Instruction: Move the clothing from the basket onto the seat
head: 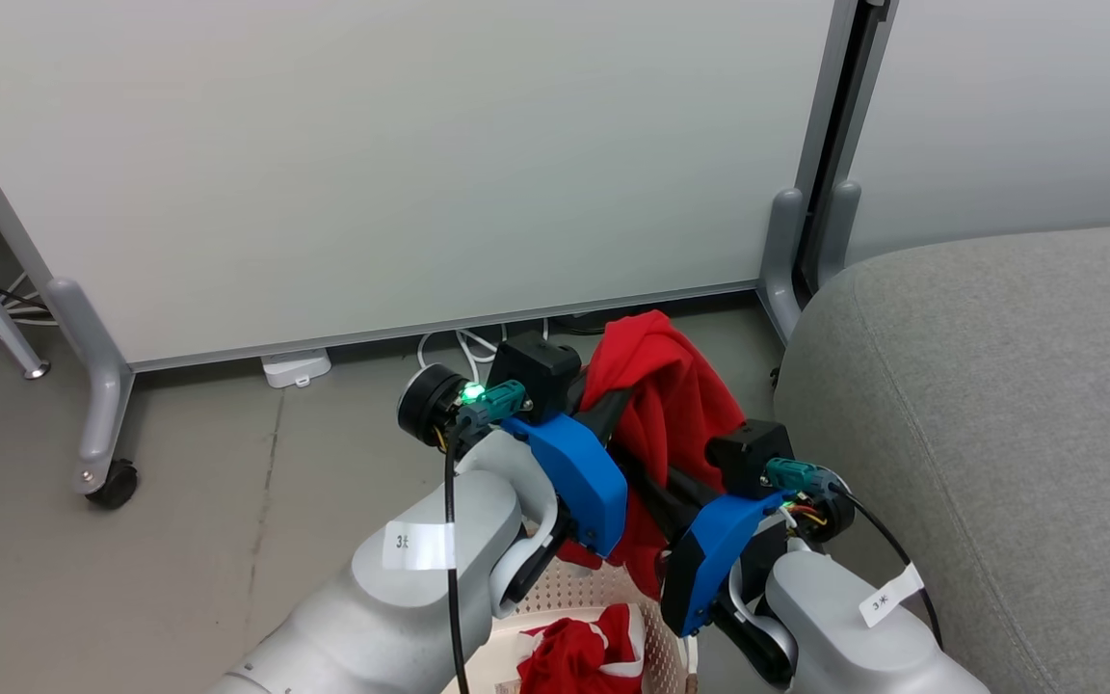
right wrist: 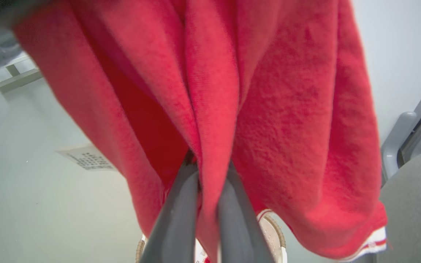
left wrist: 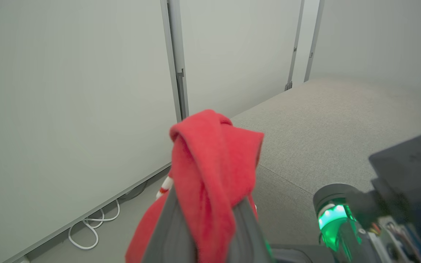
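Both pincers were closed narrow on one red garment (head: 671, 386). The left gripper (left wrist: 207, 199) pinched its bunched top and the right gripper (right wrist: 210, 168) a lower fold, holding it above the basket (head: 574, 588). More clothing (head: 584, 655) lay inside the basket. The grey seat (head: 998, 405) stood just right of the basket, with a pale wheeled partition (head: 420, 164) beyond it on grey floor (head: 227, 501). The forearm tags (head: 417, 545) were unreadable.

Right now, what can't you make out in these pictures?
- Basket: head view, mostly hidden by both arms, cut off at the bottom edge.
- Left gripper: left wrist view, tips wrapped in the garment.
- Right gripper: right wrist view, tips buried in the garment.
- Seat: head view, cut off at the right edge.
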Available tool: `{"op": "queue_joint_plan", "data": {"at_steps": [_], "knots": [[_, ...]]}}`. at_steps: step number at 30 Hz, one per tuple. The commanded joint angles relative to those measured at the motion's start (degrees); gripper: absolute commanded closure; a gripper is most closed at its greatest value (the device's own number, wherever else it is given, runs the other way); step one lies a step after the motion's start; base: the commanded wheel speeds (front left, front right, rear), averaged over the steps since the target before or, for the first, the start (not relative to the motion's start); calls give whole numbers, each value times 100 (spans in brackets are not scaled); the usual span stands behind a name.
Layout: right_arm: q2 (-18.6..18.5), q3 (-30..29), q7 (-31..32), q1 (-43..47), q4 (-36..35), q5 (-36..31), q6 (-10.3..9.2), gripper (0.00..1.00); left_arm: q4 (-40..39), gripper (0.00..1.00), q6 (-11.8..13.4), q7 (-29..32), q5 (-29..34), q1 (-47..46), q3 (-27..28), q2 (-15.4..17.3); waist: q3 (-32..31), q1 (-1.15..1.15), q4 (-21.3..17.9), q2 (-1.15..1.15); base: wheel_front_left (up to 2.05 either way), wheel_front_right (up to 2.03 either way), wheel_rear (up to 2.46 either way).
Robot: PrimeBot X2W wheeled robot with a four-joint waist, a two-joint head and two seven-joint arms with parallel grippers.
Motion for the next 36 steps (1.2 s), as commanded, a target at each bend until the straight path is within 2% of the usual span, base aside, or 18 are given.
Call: {"op": "queue_joint_plan", "data": {"at_steps": [1, 12, 13, 14, 15, 16, 17, 18, 36], "knots": [[-13, 18, -27, -71, 36, 36, 1, 100, 1, 100, 34, -41, -38, -90, 7, 0, 0, 0, -6, 0, 0, 0, 0], [-13, -32, -38, -107, 2, 39, 1, 100, -27, 100, 65, -37, 0, -81, 53, 0, 14, 0, -48, 0, 0, 0, 0], [-13, -47, -38, -100, -2, 25, 1, 100, -24, 95, 73, -36, 6, -75, 57, 0, 15, 0, -50, 0, 0, 0, 0], [-13, -60, -38, -90, -5, 11, 1, 100, -6, 84, 73, -36, 15, -65, 40, 0, 15, 0, -52, 0, 0, 0, 0], [-13, -71, -38, -78, -9, 1, 1, 100, 6, 69, 61, -36, 9, -54, 22, 0, 14, 0, -54, 0, 0, 0, 0], [-13, -86, -38, -68, -11, -14, 1, 100, 10, 48, 49, -36, -2, -49, 12, 0, 13, 0, -55, 0, 0, 0, 0], [-13, -99, -38, -58, -13, -24, 1, 100, 12, 13, 42, -37, -11, -47, 8, 0, 13, 0, -57, 0, 0, 0, 0], [-13, -111, -39, -49, -16, -24, 1, 100, 13, 0, 40, -37, -11, -46, 5, 0, 11, 0, -59, 0, 0, 0, 0], [-13, -183, -40, 27, -43, -100, 1, 100, 38, 0, 58, -37, 59, 80, 161, 1, 2, 0, -83, 0, 0, 0, 0]]}}
